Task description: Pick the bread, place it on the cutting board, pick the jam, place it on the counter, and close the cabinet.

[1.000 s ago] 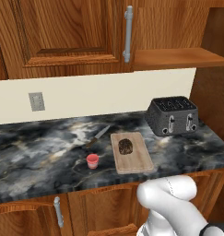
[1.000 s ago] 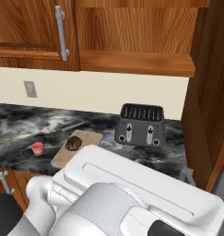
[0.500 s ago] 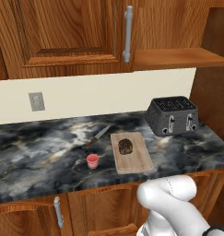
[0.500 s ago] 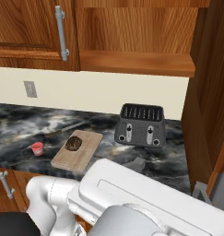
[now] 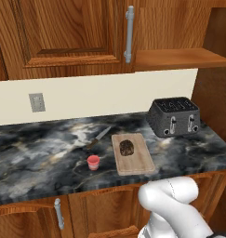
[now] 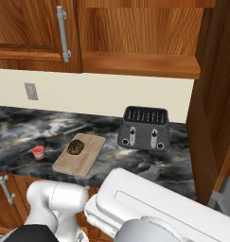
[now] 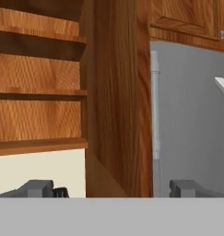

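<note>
Hand view puts your open, empty hand [image 7: 111,189] facing the cabinet [image 7: 115,92] door's edge, its handle [image 7: 155,106] running vertical just right.

Kitchen: marble counter [image 5: 35,158], toaster [image 5: 175,116], wooden cabinet [image 5: 63,32].

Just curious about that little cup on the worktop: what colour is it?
The jam is pink-red, seen best in the left base view.

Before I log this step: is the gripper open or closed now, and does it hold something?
Gripper: open, fingers wide apart, holding nothing, facing the open cabinet door.
</note>
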Tool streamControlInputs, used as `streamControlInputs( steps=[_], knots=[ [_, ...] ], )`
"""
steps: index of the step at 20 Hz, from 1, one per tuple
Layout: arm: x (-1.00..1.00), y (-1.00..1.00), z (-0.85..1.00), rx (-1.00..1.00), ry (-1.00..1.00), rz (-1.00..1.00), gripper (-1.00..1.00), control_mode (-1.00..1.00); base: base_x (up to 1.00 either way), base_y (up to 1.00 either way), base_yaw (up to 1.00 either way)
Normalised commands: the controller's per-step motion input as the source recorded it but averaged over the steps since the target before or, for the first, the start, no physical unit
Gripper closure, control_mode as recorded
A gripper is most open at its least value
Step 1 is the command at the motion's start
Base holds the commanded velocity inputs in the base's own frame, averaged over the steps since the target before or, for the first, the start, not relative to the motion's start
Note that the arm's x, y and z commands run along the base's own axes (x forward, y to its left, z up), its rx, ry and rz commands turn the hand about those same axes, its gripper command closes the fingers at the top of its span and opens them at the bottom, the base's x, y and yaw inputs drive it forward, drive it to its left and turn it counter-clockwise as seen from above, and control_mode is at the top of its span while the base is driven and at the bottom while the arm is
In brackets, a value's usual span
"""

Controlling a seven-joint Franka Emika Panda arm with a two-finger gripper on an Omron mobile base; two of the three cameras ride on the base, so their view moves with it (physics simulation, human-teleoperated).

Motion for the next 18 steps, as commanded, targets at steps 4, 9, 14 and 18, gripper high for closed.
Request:
streamControlInputs(
  steps=[4,9,14,18],
  knots=[
    [0.2,-0.17,-0.03,0.0,-0.02,0.0,-1.0,-1.0,0.0,0.0,0.0],
    [0.16,-0.19,-0.06,0.0,-0.01,0.0,-1.0,-1.0,0.0,0.0,0.0],
    [0.07,-0.27,-0.06,0.0,0.0,0.01,-1.0,-1.0,0.0,0.0,0.0],
    [0.04,-0.29,-0.07,0.0,0.0,0.03,-1.0,-1.0,0.0,0.0,0.0]
  ],
)
